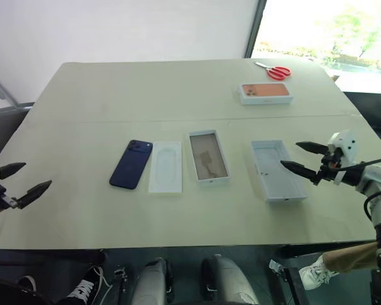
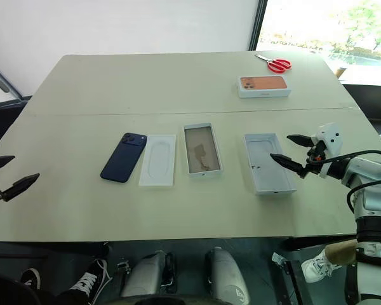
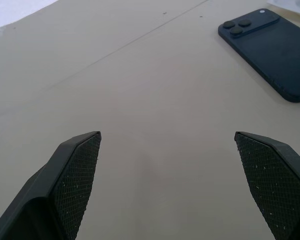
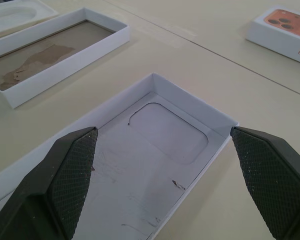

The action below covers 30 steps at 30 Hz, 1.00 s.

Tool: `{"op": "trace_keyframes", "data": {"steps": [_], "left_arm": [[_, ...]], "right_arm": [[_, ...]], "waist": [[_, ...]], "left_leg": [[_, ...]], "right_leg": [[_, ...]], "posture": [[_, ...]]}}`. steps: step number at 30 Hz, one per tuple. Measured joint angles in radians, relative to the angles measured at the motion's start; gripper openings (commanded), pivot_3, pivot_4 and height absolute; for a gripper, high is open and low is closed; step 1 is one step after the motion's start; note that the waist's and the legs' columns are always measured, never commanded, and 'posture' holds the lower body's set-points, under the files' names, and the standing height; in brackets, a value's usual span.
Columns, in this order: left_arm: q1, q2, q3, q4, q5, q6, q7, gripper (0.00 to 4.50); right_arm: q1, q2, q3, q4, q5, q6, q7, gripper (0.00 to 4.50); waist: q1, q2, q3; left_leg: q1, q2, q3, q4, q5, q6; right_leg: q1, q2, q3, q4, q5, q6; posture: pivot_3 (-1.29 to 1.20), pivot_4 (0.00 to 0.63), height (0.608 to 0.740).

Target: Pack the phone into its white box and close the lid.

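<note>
Everything laid out in a row, both grippers spread wide and holding nothing.

On the table (image 1: 82,89) from left to right: the phone (image 1: 131,164) lying back-up, a white insert (image 1: 166,166) just beside it, the box (image 1: 208,156) open with its brownish floor showing, then the lid (image 1: 277,170) lying inside-up. The left gripper (image 1: 24,180) hovers at the table's left edge, well apart from the phone. The right gripper (image 1: 301,157) hangs over the lid's right side. Further back sit an orange-phone box (image 1: 265,93) and red scissors (image 1: 274,70).
</note>
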Motion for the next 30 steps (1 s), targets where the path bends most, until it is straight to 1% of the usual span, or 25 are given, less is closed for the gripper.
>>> {"op": "trace_keyframes", "data": {"steps": [15, 21, 30], "left_arm": [[-0.022, 0.000, 0.000, -0.013, -0.005, 0.045, 0.010, 4.50], [-0.014, 0.000, 0.001, -0.030, -0.005, 0.047, 0.019, 4.50], [-0.024, -0.001, -0.011, -0.040, -0.003, 0.045, 0.016, 4.50]], "right_arm": [[-0.009, 0.000, 0.018, 0.024, -0.023, -0.039, 0.015, 4.45], [-0.052, -0.002, 0.020, 0.087, -0.025, -0.087, 0.058, 4.45], [-0.027, -0.008, 0.006, 0.094, 0.013, -0.126, 0.147, 4.45]], "waist": [[0.000, 0.000, 0.000], [-0.002, 0.000, 0.000], [0.003, -0.001, 0.000]], "left_leg": [[0.000, 0.000, 0.000, 0.001, 0.000, 0.000], [0.001, 0.000, 0.000, 0.001, 0.000, 0.000], [0.001, 0.000, 0.000, 0.001, 0.000, 0.000]], "right_leg": [[0.001, 0.000, 0.000, 0.000, 0.001, 0.003], [0.001, 0.001, 0.000, 0.000, 0.002, 0.003], [0.002, 0.001, 0.000, 0.000, 0.002, 0.004]], "posture": [[0.00, 0.150, 0.740], [0.00, 0.150, 0.740], [0.00, 0.150, 0.740]]}}
